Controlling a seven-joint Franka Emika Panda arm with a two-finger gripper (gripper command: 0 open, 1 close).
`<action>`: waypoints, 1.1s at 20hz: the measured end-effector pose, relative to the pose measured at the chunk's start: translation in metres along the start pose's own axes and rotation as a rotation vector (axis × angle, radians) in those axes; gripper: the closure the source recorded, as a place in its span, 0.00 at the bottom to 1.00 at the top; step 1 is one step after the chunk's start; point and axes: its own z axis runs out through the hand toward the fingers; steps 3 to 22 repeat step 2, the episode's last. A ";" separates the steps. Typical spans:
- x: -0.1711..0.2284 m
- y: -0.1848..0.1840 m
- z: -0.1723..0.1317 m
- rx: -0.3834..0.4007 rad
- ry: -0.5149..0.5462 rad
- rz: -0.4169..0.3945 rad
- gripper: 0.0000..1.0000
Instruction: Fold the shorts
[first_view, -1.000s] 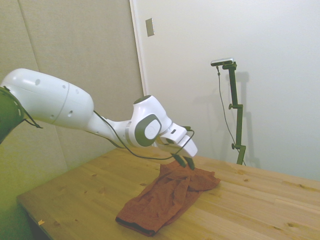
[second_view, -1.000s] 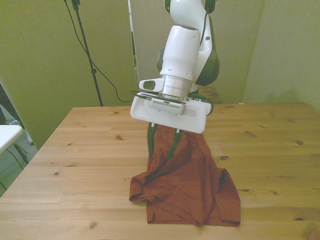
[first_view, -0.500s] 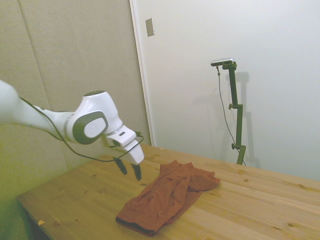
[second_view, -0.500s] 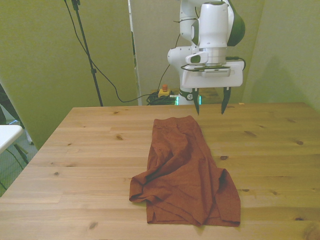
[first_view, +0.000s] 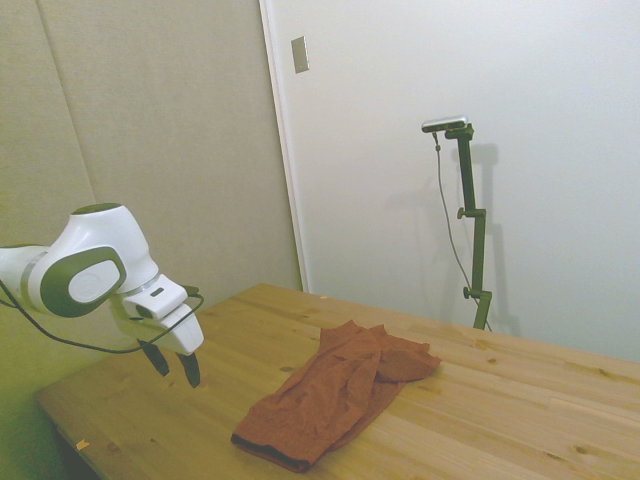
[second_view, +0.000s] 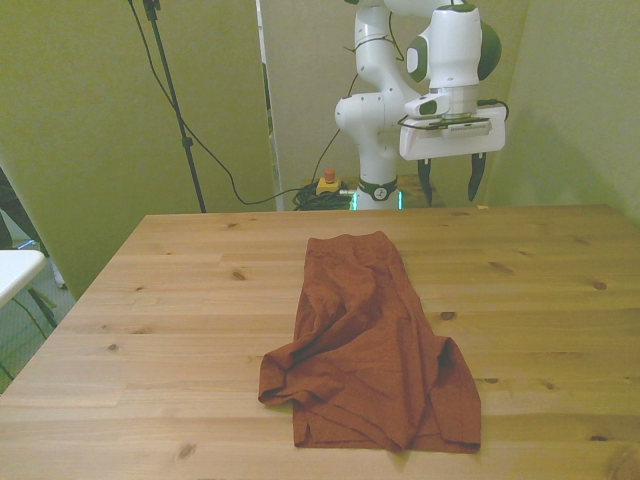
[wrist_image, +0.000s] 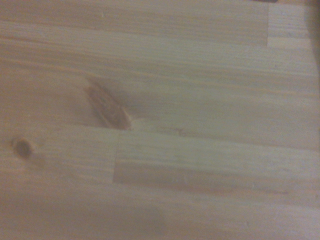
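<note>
Side view: the white arm (first_view: 80, 275) reaches in from the picture's left and ends well short of the shorts (first_view: 335, 390). Its jaws (first_view: 174, 366) hang above the near-left part of the wooden surface (first_view: 520, 400), the 2 dark fingers (first_view: 189, 369) pointing down with a clear gap between them and nothing held. The shorts lie flat on the surface, a rust-red wrinkled heap running from near the middle of the surface toward its near edge, with a darker hem at the near end. A pale wall with a small switch plate (first_view: 300, 54) stands behind.

Front view: the jaws (second_view: 449, 180) are raised above the far edge of the surface (second_view: 180, 300), toward the front view's right, spread apart and empty. The shorts (second_view: 370, 345) rest on the surface near its middle, narrow at the far end and wider, more rumpled, at the near end, well apart from the jaws. A black cable (second_view: 210, 150) runs down behind the surface on the front view's left.

Wrist view: only bare, blurred wood grain of the surface (wrist_image: 200, 160) shows, with 1 elongated dark knot (wrist_image: 107, 107) and 1 small round knot (wrist_image: 22, 147).
</note>
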 end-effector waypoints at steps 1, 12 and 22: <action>-0.004 0.003 -0.001 0.005 -0.003 0.006 0.00; -0.008 0.006 -0.001 0.007 -0.005 0.016 0.00; -0.008 0.006 -0.001 0.007 -0.005 0.016 0.00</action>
